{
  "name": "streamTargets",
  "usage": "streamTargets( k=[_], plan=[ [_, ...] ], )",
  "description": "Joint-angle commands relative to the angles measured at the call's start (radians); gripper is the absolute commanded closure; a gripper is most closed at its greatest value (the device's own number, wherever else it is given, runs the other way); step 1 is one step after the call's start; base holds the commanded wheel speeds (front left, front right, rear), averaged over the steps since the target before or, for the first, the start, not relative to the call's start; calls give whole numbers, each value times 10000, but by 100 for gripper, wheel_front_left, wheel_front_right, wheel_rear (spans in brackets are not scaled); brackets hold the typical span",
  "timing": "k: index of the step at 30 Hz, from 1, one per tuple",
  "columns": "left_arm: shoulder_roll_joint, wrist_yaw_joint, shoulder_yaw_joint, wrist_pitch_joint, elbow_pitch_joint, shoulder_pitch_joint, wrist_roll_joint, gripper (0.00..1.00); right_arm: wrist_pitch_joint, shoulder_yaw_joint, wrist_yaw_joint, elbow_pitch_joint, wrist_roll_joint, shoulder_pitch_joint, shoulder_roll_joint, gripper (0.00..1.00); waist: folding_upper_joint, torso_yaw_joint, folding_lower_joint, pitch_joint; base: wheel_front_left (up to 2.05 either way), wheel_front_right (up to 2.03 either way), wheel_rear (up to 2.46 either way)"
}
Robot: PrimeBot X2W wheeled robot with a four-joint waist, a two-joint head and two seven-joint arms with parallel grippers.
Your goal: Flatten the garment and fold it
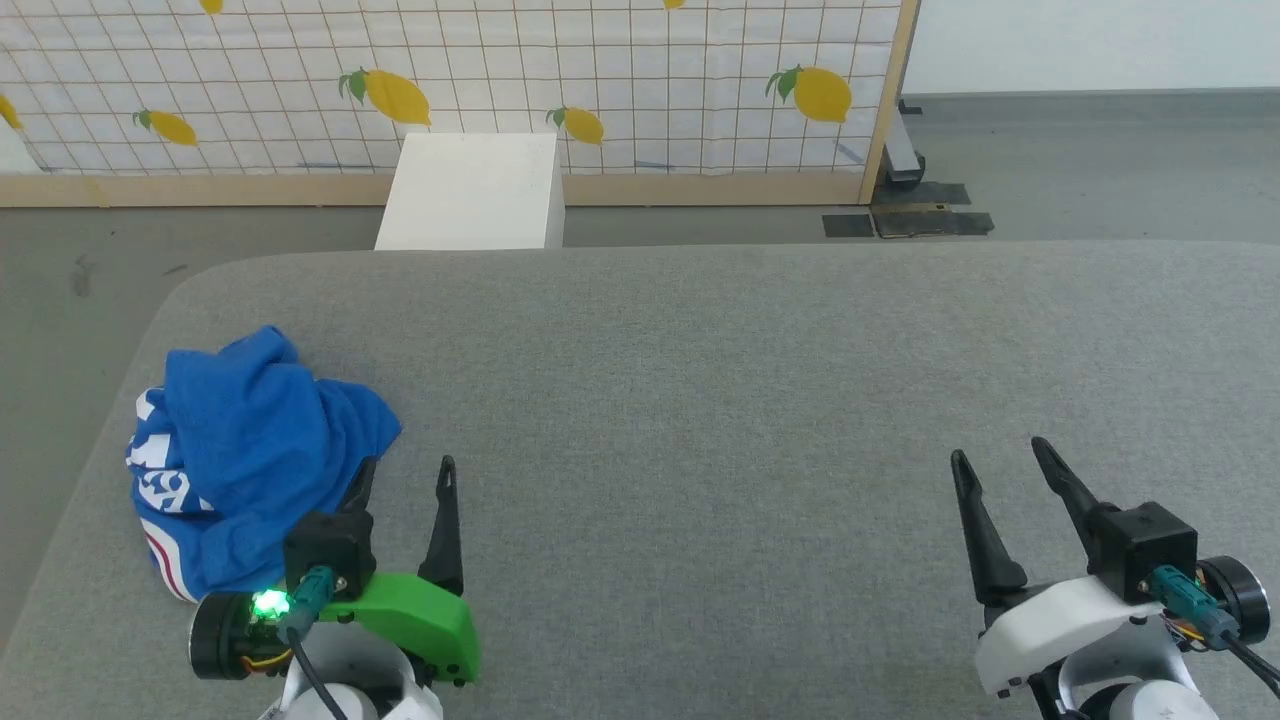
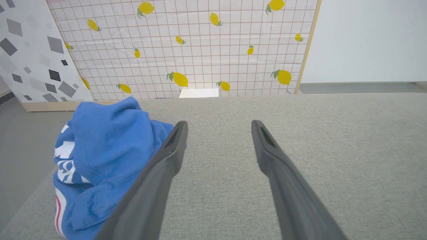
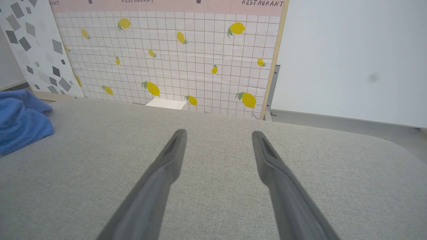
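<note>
The garment is a royal-blue shirt with white lettering and a red-striped trim, bunched in a heap at the left end of the grey padded table. My left gripper stands open just right of the heap, its left finger over the cloth's edge. In the left wrist view the garment lies beside and behind the left finger of the left gripper, with nothing between the fingers. My right gripper is open over bare table at the lower right. In the right wrist view, the right gripper is empty and the garment lies far left.
A white box stands on the floor beyond the table's far edge. Behind it runs a lemon-print grid panel with a wooden frame. The table's left edge curves close to the heap, with grey floor beyond.
</note>
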Motion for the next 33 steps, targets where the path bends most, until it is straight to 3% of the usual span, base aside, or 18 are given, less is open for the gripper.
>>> streamTargets(
  k=[1,33],
  plan=[
    [0,82,-70,-116,76,-201,-122,0,-106,-32,-3,44,97,13,8,0,11,1,0,-7,0,0,0],
    [260,329,-192,-774,493,-236,-749,0,-779,-97,-8,396,511,9,17,0,25,67,0,-73,0,0,0]
  ],
)
